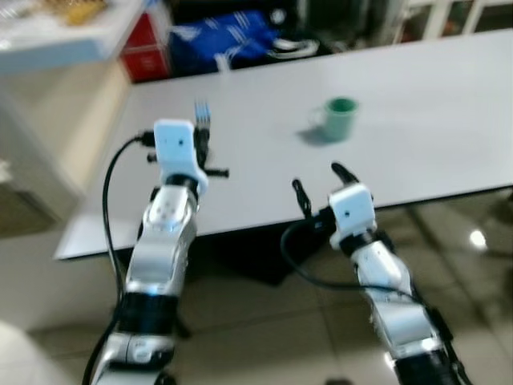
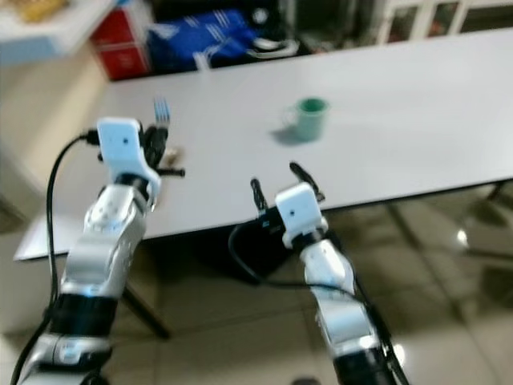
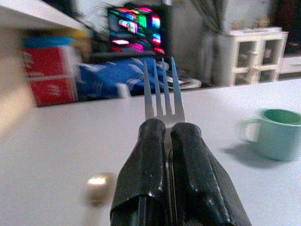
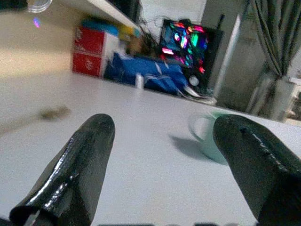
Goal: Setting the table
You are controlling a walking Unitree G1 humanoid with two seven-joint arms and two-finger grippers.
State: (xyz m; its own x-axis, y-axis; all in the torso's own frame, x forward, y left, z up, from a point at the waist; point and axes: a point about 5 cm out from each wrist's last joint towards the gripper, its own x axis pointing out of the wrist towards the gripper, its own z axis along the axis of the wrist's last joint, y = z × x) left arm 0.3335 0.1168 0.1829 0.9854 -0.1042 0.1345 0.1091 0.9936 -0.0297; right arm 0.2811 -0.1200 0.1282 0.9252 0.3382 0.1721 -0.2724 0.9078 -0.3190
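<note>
The fork (image 3: 162,89) lay roughly level, tines forward, pinched between the two black fingers of the left gripper (image 1: 201,136), which were clamped tight on its neck and held it above the near left part of the white table (image 1: 417,120). Out toward two o'clock from that fork sat the green mug (image 1: 341,118), upright on the tabletop, handle turned toward the fork side, well apart from both arms. At four o'clock from the fork, the right gripper (image 1: 318,186) hovered at the table's near edge, fingers spread wide and grasping nothing, the mug lying beyond them. Beyond the far edge, at twelve o'clock, lay a blue bag (image 1: 220,40) beside a red box (image 1: 144,50).
</note>
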